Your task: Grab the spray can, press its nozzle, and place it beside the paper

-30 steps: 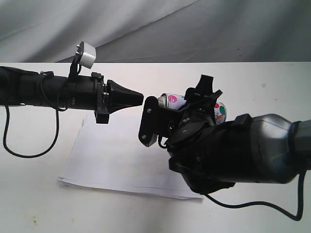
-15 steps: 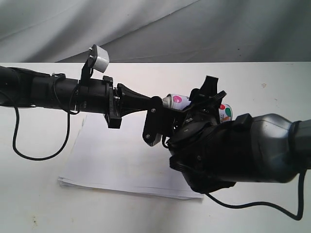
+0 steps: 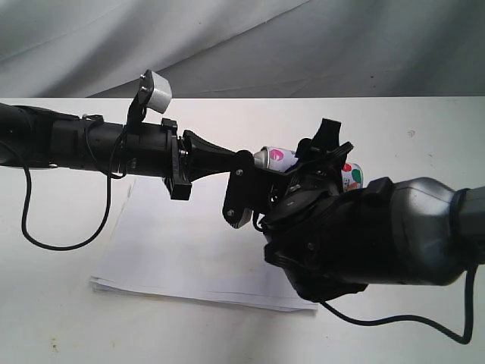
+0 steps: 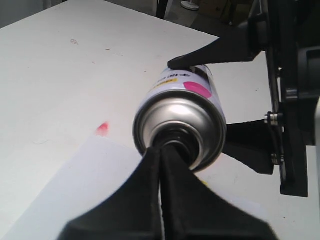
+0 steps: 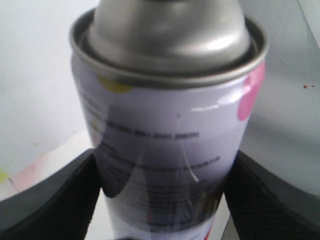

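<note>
A white, printed can body fills the space between my right jaws. My right gripper (image 5: 165, 167) is clamped across the body of the spray can (image 3: 274, 157), which lies on its side in the air, clear of the table (image 3: 424, 129). Its domed top points out past the jaw tips toward my other arm, so the pick-up is done.

My left gripper (image 4: 162, 150) has its jaws closed flat together. Their joined tip sits square on the middle of the dome, where the nozzle belongs. The tip covers the nozzle itself, so I cannot tell whether the button is pushed in, and no mist shows. I judge the pressing step to be in hand but not proven complete.

The paper (image 3: 174, 258) lies flat on the table beneath both sets of jaws. What is left is to finish the press and draw the left jaws back off the dome. Then the right must carry the can down and stand it just beside the sheets before letting go.
</note>
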